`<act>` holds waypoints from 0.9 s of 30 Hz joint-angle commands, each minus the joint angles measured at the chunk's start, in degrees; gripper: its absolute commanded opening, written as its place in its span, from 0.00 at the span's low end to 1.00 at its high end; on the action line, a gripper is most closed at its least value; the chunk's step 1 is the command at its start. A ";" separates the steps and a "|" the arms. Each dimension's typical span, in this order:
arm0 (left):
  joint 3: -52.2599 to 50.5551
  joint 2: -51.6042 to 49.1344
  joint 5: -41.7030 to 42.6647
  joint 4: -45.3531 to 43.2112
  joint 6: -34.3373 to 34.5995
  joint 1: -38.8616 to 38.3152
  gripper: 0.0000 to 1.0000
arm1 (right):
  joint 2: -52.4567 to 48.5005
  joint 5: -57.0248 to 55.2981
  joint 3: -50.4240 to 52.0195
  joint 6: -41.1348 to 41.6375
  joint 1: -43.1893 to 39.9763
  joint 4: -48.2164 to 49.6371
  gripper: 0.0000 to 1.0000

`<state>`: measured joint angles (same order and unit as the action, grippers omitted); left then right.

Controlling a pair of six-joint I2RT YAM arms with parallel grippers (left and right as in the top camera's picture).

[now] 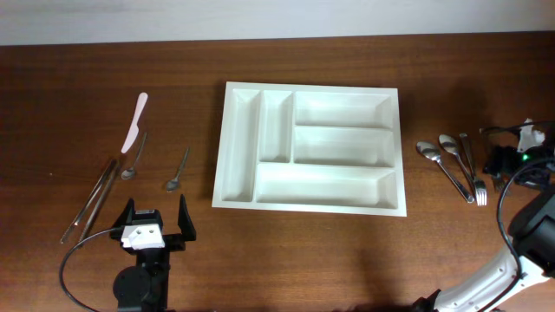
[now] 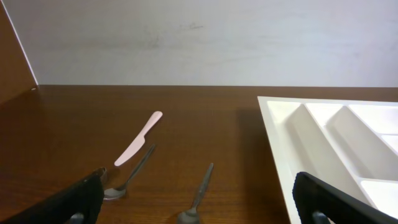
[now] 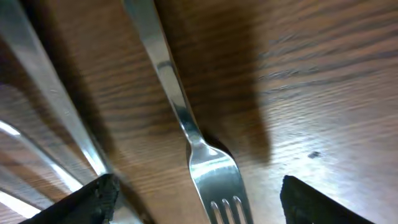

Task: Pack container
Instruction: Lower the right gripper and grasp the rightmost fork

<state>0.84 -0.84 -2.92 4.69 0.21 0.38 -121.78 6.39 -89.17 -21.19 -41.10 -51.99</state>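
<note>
The container [image 1: 312, 87] is a large white five-compartment tray in the middle of the table, with nothing in it; its left part shows in the left wrist view [image 2: 280, 140]. My left gripper [image 1: 158, 217] is open and empty near the front edge, left of the tray. Its jaws [image 2: 198, 208] frame a small spoon [image 2: 200, 193]. My right gripper [image 1: 496, 165] is open at the far right, low over a fork [image 1: 473, 173]. In the right wrist view the fork [image 3: 199, 149] lies between the open jaws [image 3: 199, 202], not gripped.
On the left lie a pink knife [image 1: 135, 123], a spoon [image 1: 134, 158], the small spoon [image 1: 178, 171] and two long metal utensils [image 1: 91, 199]. Two spoons [image 1: 431, 154] [image 1: 451, 147] lie beside the fork. A cable loops at the right edge [image 1: 512, 186].
</note>
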 commanded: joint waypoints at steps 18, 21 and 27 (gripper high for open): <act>-0.26 0.50 0.63 0.00 0.17 -0.22 0.99 | -2.36 6.23 0.13 -0.66 0.24 0.42 0.45; -0.26 0.50 0.63 0.00 0.17 -0.24 0.99 | -2.36 7.17 0.13 -0.66 0.26 0.39 0.37; -0.26 0.50 0.63 0.00 0.17 -0.24 0.99 | -2.36 7.17 0.13 -0.66 0.24 1.73 0.40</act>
<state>0.84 -0.84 -2.92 4.69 0.21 0.38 -123.39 12.21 -89.12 -21.45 -41.10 -51.07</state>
